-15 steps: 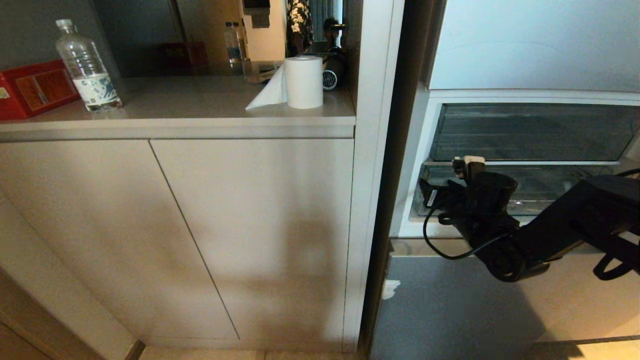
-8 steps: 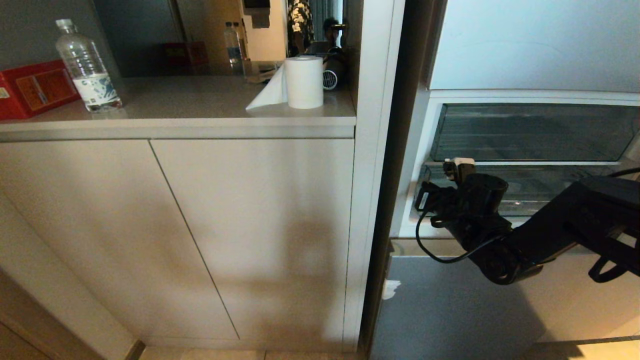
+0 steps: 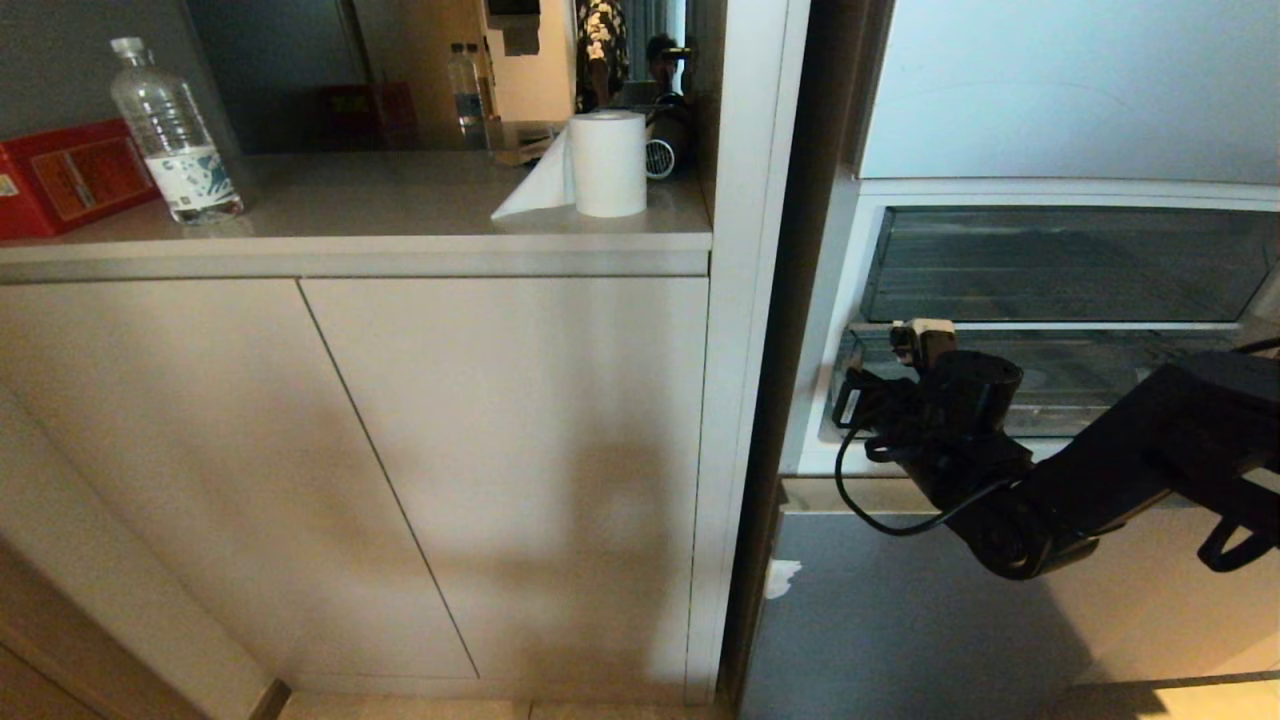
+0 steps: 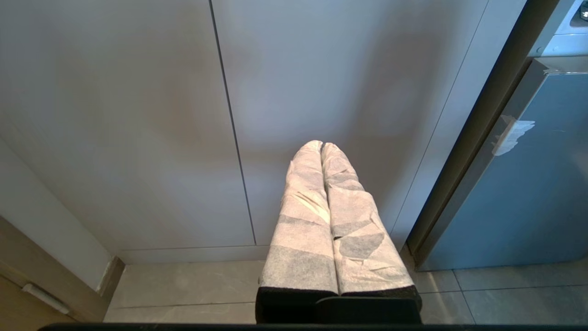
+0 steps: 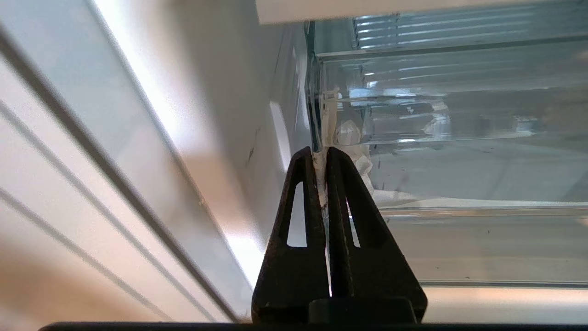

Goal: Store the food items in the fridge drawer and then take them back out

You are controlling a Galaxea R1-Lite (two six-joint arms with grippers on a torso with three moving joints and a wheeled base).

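1. Since a second ago, the right claw (image 5: 321, 154) has pinched narrow and shifted slightly left along the fridge drawer (image 3: 1040, 385).
2. Its two black fingers (image 5: 301, 193) now clamp the drawer's front corner, on the torn white tape (image 5: 328, 124) there.
3. That clear, ribbed drawer sits low in the open fridge, under a second clear drawer (image 3: 1060, 265); no fruit shows in either.
4. Left of the fridge, a counter (image 3: 400, 215) carries a paper roll (image 3: 607, 163), a water bottle (image 3: 175, 135) and a red box (image 3: 65, 175).
5. Parked facing the cabinet doors (image 4: 138, 115), the left claw (image 4: 321, 146) holds its wrapped fingers pressed together, empty.
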